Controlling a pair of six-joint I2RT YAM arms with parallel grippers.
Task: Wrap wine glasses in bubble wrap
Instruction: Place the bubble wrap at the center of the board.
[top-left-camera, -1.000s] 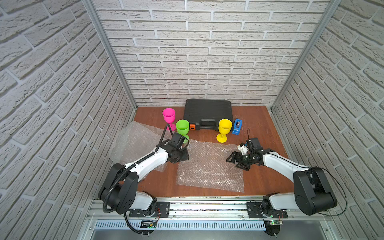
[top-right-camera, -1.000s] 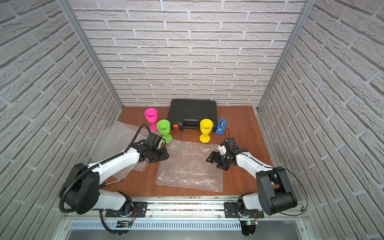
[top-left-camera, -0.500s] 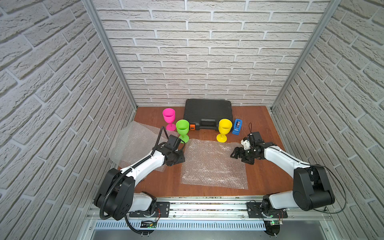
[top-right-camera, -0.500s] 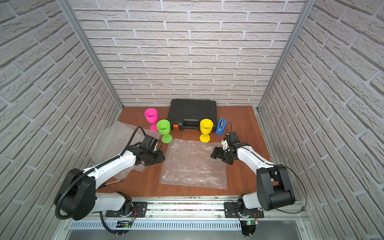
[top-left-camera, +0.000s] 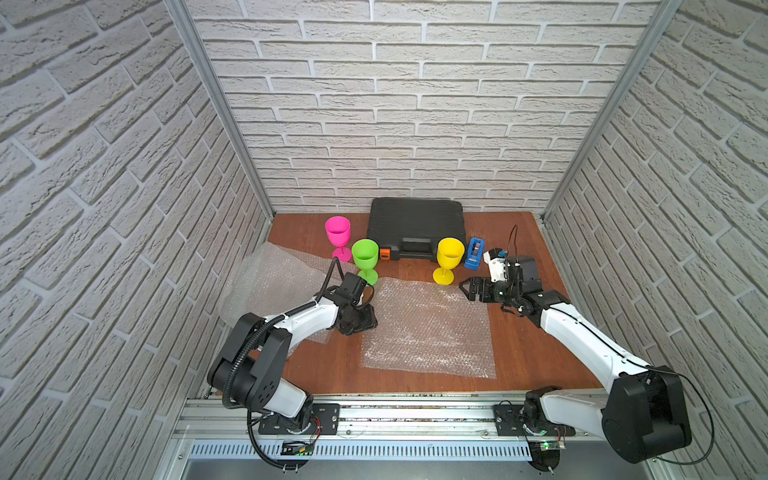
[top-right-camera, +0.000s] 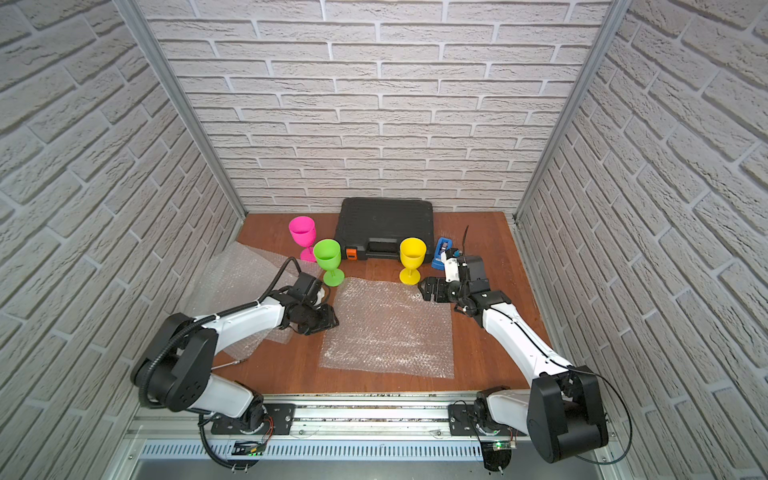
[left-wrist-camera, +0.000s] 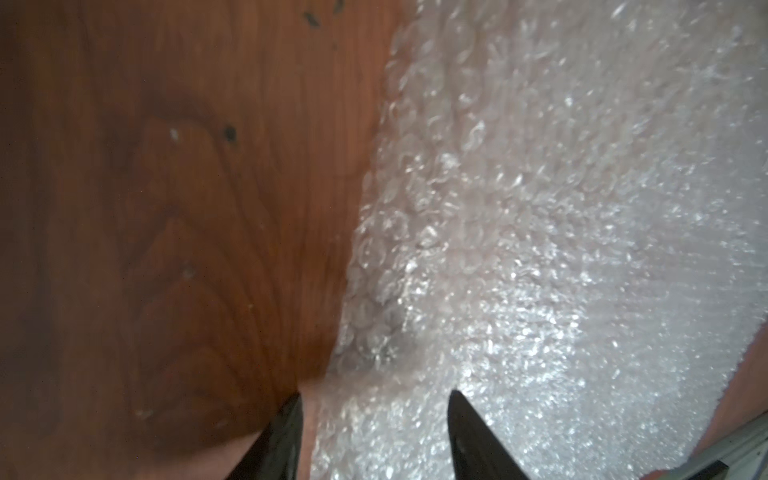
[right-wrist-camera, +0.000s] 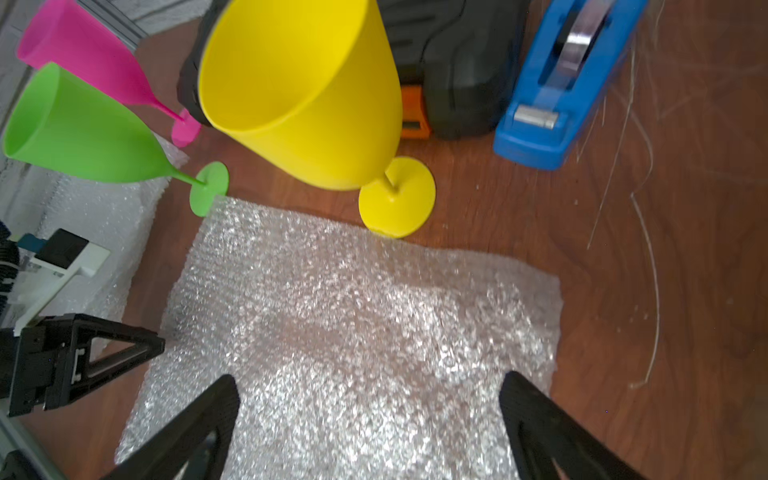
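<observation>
Three wine glasses stand upright at the back: pink, green and yellow. A sheet of bubble wrap lies flat in front of them. My left gripper is low at the sheet's left edge. In the left wrist view it is open and straddles that edge, one finger over bare wood, the other over the bubble wrap. My right gripper hovers wide open over the sheet's far right corner. In the right wrist view it holds nothing, and the yellow glass stands just beyond the sheet.
A second bubble wrap sheet lies flat at the left, under my left arm. A black case sits against the back wall. A blue tape dispenser stands right of the yellow glass, close to my right wrist. Brick walls enclose three sides.
My right gripper has moved back toward the yellow glass and opened wider. My left gripper has slid toward the front along the sheet's left edge. The sheet has shifted slightly to the right.
</observation>
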